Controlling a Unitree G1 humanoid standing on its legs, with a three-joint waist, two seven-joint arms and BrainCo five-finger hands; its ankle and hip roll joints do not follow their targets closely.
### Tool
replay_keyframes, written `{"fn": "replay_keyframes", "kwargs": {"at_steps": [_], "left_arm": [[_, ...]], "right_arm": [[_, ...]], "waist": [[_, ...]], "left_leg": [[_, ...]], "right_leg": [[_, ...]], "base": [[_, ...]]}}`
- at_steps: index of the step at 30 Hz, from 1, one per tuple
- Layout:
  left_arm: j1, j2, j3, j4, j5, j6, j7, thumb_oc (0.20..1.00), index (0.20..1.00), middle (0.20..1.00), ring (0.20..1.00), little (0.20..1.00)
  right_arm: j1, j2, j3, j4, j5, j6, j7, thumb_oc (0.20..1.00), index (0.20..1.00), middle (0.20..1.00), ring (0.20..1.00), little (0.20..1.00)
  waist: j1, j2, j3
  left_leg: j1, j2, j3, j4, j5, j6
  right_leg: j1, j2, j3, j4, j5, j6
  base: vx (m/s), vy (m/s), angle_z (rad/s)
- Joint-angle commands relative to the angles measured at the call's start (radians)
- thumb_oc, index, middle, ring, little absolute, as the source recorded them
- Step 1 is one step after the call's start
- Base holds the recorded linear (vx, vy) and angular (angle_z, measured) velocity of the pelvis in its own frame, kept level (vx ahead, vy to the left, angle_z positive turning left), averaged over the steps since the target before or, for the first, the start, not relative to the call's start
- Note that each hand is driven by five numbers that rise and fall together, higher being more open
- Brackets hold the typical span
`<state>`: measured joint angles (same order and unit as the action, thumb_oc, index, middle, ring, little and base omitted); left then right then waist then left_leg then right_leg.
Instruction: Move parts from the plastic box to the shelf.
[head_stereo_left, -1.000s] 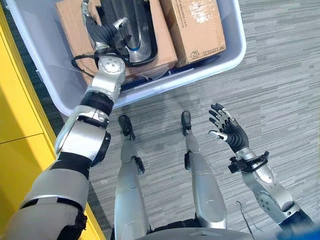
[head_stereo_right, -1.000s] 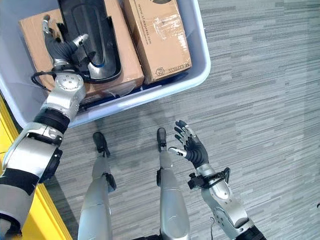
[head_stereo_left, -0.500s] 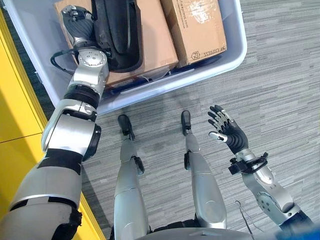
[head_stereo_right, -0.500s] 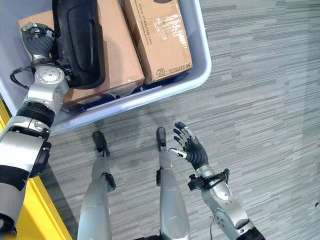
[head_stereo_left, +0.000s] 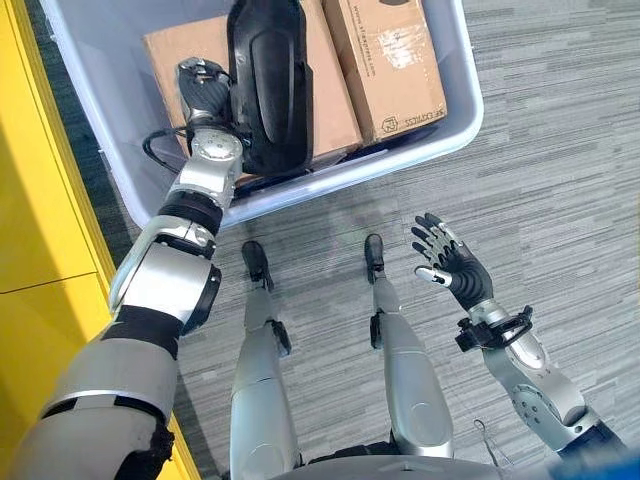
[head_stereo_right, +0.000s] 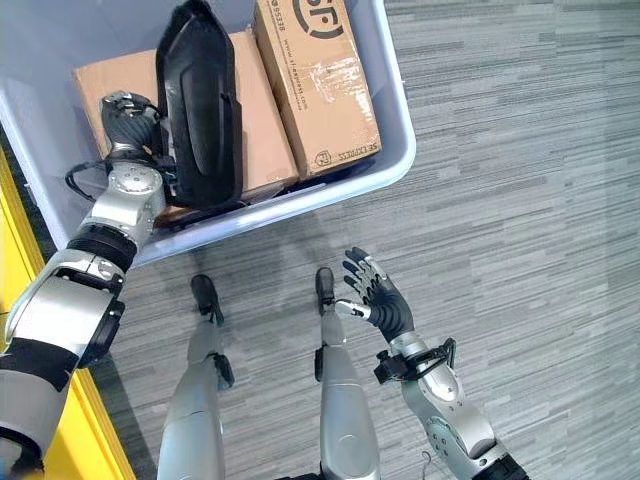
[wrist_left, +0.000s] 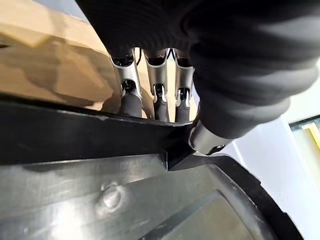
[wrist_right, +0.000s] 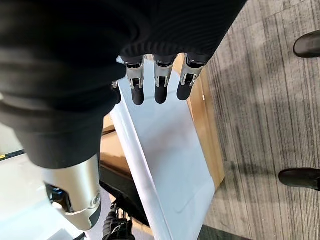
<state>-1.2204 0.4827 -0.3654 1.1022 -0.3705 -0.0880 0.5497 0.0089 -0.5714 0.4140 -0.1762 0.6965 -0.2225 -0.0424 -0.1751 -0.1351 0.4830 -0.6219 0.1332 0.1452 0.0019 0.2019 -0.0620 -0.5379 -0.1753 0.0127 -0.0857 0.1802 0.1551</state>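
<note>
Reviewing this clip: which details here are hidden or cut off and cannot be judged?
- What lies beneath the black part: it and the cardboard boxes cover the box floor, eye views.
- Far end of the plastic box: cut by the top edge.
- Left hand fingers' tips: hidden behind the part's rim, left wrist view.
- Right hand: open, nothing hidden.

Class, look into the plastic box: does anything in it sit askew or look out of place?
Yes. The black part stands tipped up on edge against the cardboard boxes in the plastic box, because the left hand grips its rim.

fingers tucked behind black part
</note>
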Motion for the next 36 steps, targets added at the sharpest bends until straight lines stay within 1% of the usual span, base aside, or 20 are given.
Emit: {"fn": "replay_keyframes", "kwargs": {"at_steps": [1,2,4,5,7,8,13,14,20,21,22,23,25,26,27,28,29,30,36], "left_arm": [[0.104,-0.067,0.034,0.052,-0.011,0.031,-0.07,0.2,0.2,0.2,0.2,0.2],[0.121,-0.07,0.045,0.029,-0.051,0.009,-0.071,0.2,0.2,0.2,0.2,0.2],[0.154,-0.065,0.05,-0.016,-0.075,-0.014,-0.079,0.2,0.2,0.2,0.2,0.2],[0.178,-0.063,0.059,-0.055,-0.107,-0.036,-0.076,0.2,0.2,0.2,0.2,0.2],[0.229,-0.053,0.066,-0.118,-0.133,-0.055,-0.086,0.2,0.2,0.2,0.2,0.2],[0.258,-0.051,0.076,-0.16,-0.165,-0.078,-0.087,0.2,0.2,0.2,0.2,0.2],[0.39,-0.026,0.096,-0.34,-0.163,-0.112,-0.091,0.2,0.2,0.2,0.2,0.2],[0.43,-0.018,0.105,-0.401,-0.159,-0.123,-0.091,0.2,0.2,0.2,0.2,0.2],[0.533,-0.008,0.141,-0.543,-0.135,-0.147,-0.087,0.2,0.2,0.2,0.2,0.2],[0.541,-0.006,0.143,-0.551,-0.129,-0.147,-0.086,0.2,0.2,0.2,0.2,0.2],[0.546,-0.005,0.148,-0.557,-0.125,-0.148,-0.084,0.2,0.2,0.2,0.2,0.2],[0.548,-0.006,0.148,-0.557,-0.125,-0.148,-0.084,0.2,0.2,0.2,0.2,0.2],[0.556,-0.006,0.155,-0.57,-0.112,-0.15,-0.081,0.2,0.2,0.2,0.2,0.2],[0.558,-0.006,0.158,-0.572,-0.109,-0.15,-0.08,0.2,0.2,0.2,0.2,0.2],[0.561,-0.009,0.158,-0.573,-0.109,-0.152,-0.079,0.2,0.2,0.2,0.2,0.2],[0.56,-0.009,0.16,-0.581,-0.105,-0.152,-0.077,0.2,0.2,0.2,0.2,0.2],[0.561,-0.01,0.16,-0.58,-0.105,-0.151,-0.077,0.2,0.2,0.2,0.2,0.2],[0.565,-0.011,0.166,-0.592,-0.097,-0.152,-0.074,0.2,0.2,0.2,0.2,0.2],[0.597,-0.005,0.185,-0.697,-0.074,-0.173,-0.064,0.2,0.2,0.2,0.2,0.2]], "right_arm": [[0.008,-0.015,-0.049,0.003,0.017,-0.019,0.01,1.0,1.0,1.0,1.0,1.0],[0.004,-0.009,-0.046,0.006,0.014,-0.018,0.008,1.0,1.0,1.0,1.0,1.0],[0.0,-0.004,-0.047,0.012,0.009,-0.02,0.003,1.0,1.0,1.0,1.0,1.0],[-0.003,0.001,-0.045,0.016,0.005,-0.02,-0.001,1.0,1.0,1.0,1.0,1.0],[-0.006,0.013,-0.044,0.024,-0.001,-0.019,-0.006,1.0,1.0,1.0,1.0,1.0],[-0.01,0.015,-0.043,0.025,-0.006,-0.019,-0.009,1.0,1.0,1.0,1.0,1.0],[-0.019,0.022,-0.041,0.035,-0.022,-0.017,-0.017,1.0,1.0,1.0,1.0,1.0],[-0.02,0.026,-0.044,0.037,-0.025,-0.018,-0.018,1.0,1.0,1.0,1.0,1.0],[-0.024,0.033,-0.046,0.054,-0.042,-0.011,-0.018,1.0,1.0,1.0,1.0,1.0],[-0.024,0.035,-0.045,0.056,-0.04,-0.01,-0.018,1.0,1.0,1.0,1.0,1.0],[-0.028,0.036,-0.044,0.059,-0.041,-0.01,-0.017,1.0,1.0,1.0,1.0,1.0],[-0.027,0.036,-0.044,0.06,-0.041,-0.009,-0.017,1.0,1.0,1.0,1.0,1.0],[-0.029,0.036,-0.042,0.062,-0.041,-0.009,-0.013,1.0,1.0,1.0,1.0,1.0],[-0.031,0.037,-0.042,0.065,-0.041,-0.009,-0.013,1.0,1.0,1.0,1.0,1.0],[-0.03,0.038,-0.043,0.068,-0.04,-0.009,-0.014,1.0,1.0,1.0,1.0,1.0],[-0.031,0.037,-0.046,0.067,-0.042,-0.01,-0.015,1.0,1.0,1.0,1.0,1.0],[-0.029,0.037,-0.045,0.067,-0.042,-0.009,-0.015,1.0,1.0,1.0,1.0,1.0],[-0.03,0.039,-0.047,0.068,-0.044,-0.008,-0.015,1.0,1.0,1.0,1.0,1.0],[-0.03,0.041,-0.058,0.068,-0.044,-0.013,-0.018,1.0,1.0,1.0,1.0,1.0]], "waist": [[-0.006,0.002,0.036],[-0.003,0.007,0.036],[0.001,0.014,0.036],[0.006,0.019,0.033],[0.011,0.026,0.028],[0.016,0.031,0.024],[0.029,0.043,-0.001],[0.034,0.047,-0.008],[0.045,0.055,-0.038],[0.046,0.055,-0.042],[0.047,0.056,-0.043],[0.046,0.056,-0.046],[0.047,0.057,-0.054],[0.048,0.057,-0.053],[0.048,0.057,-0.058],[0.049,0.057,-0.055],[0.048,0.057,-0.058],[0.049,0.057,-0.057],[0.055,0.058,-0.062]], "left_leg": [[0.062,0.062,-0.06,0.139,-0.169,-0.031],[0.07,0.062,-0.06,0.136,-0.169,-0.032],[0.087,0.061,-0.058,0.131,-0.168,-0.032],[0.099,0.06,-0.057,0.124,-0.167,-0.032],[0.117,0.06,-0.055,0.115,-0.164,-0.033],[0.126,0.062,-0.053,0.111,-0.162,-0.034],[0.165,0.062,-0.047,0.089,-0.154,-0.037],[0.175,0.062,-0.044,0.083,-0.153,-0.037],[0.211,0.066,-0.038,0.065,-0.15,-0.039],[0.213,0.066,-0.039,0.065,-0.151,-0.039],[0.2,0.067,-0.033,0.066,-0.129,-0.03],[0.213,0.066,-0.039,0.065,-0.152,-0.038],[0.214,0.067,-0.037,0.068,-0.154,-0.037],[0.202,0.069,-0.032,0.069,-0.132,-0.03],[0.214,0.069,-0.038,0.07,-0.154,-0.037],[0.201,0.07,-0.032,0.071,-0.133,-0.029],[0.214,0.069,-0.038,0.071,-0.155,-0.037],[0.2,0.07,-0.033,0.074,-0.134,-0.029],[0.199,0.068,-0.038,0.082,-0.14,-0.026]], "right_leg": [[0.138,-0.039,-0.01,0.145,-0.156,-0.002],[0.144,-0.04,-0.01,0.146,-0.158,-0.002],[0.155,-0.041,-0.011,0.146,-0.159,-0.002],[0.162,-0.041,-0.012,0.145,-0.159,-0.002],[0.173,-0.043,-0.012,0.143,-0.16,-0.003],[0.179,-0.044,-0.013,0.143,-0.16,-0.003],[0.205,-0.048,-0.018,0.135,-0.161,-0.003],[0.213,-0.049,-0.019,0.133,-0.162,-0.003],[0.239,-0.052,-0.022,0.124,-0.165,-0.004],[0.241,-0.052,-0.022,0.123,-0.166,-0.005],[0.228,-0.05,-0.021,0.123,-0.149,-0.009],[0.241,-0.051,-0.021,0.123,-0.166,-0.005],[0.245,-0.05,-0.019,0.123,-0.169,-0.007],[0.233,-0.049,-0.018,0.123,-0.153,-0.011],[0.247,-0.05,-0.02,0.122,-0.17,-0.008],[0.235,-0.049,-0.02,0.122,-0.153,-0.012],[0.248,-0.05,-0.021,0.122,-0.171,-0.008],[0.236,-0.05,-0.02,0.122,-0.154,-0.012],[0.242,-0.048,-0.017,0.124,-0.16,-0.015]], "base": [[0.0,0.0,0.0],[0.0,0.0,0.0],[0.0,0.0,0.0],[0.0,0.0,0.0],[0.0,0.0,0.0],[0.0,0.0,0.0],[0.0,0.0,-0.01],[0.0,0.0,0.0],[0.0,0.0,0.0],[-0.06,0.006,-0.03],[0.0,0.0,0.0],[0.0,0.0,0.0],[0.01,0.003,0.01],[0.0,0.0,0.0],[-0.07,-0.005,0.0],[0.07,-0.005,0.0],[-0.07,-0.004,0.0],[0.0,0.0,0.0],[-0.01,0.001,0.0]]}}
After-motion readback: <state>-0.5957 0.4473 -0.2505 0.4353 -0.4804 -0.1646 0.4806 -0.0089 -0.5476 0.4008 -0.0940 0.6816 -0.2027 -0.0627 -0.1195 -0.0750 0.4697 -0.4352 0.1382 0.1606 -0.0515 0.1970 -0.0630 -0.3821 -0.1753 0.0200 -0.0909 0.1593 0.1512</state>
